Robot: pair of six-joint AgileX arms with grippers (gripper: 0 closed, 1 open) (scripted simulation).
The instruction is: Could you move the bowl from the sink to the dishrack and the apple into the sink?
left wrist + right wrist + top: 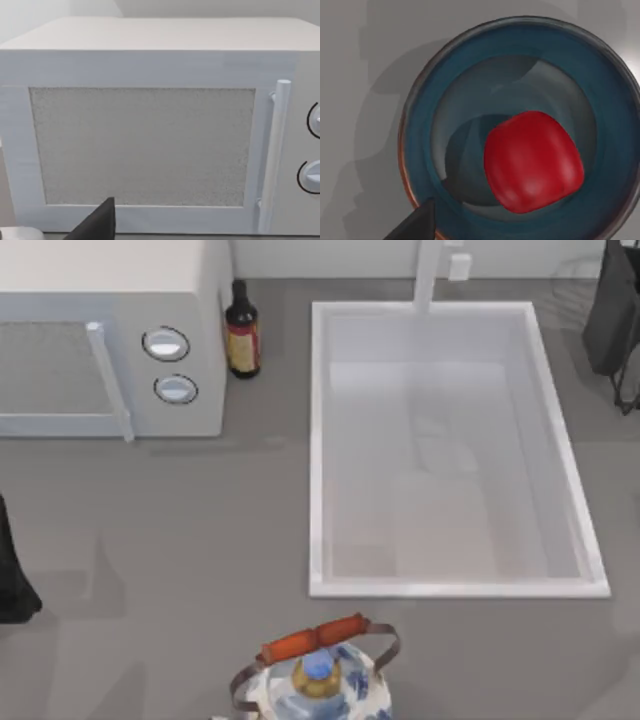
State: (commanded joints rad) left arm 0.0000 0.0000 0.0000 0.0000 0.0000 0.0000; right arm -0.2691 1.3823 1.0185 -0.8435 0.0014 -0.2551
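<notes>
While the sink stands on the right half of the table with its white basin bare, the apple lies inside the bowl, as seen from the right wrist camera looking straight down on them; the bowl rests on a grey surface. The right arm is out of the top camera's view; at the far right corner, beyond the sink's far right edge, faint rack wires show. Whether the right gripper is spread or closed, or has hold of anything, I cannot tell. The left arm is parked at the table's left edge, its wrist camera facing the microwave at the far left; its gripper's state I cannot tell either. A dark bottle stands just right of the microwave. A kettle sits at the near edge.
</notes>
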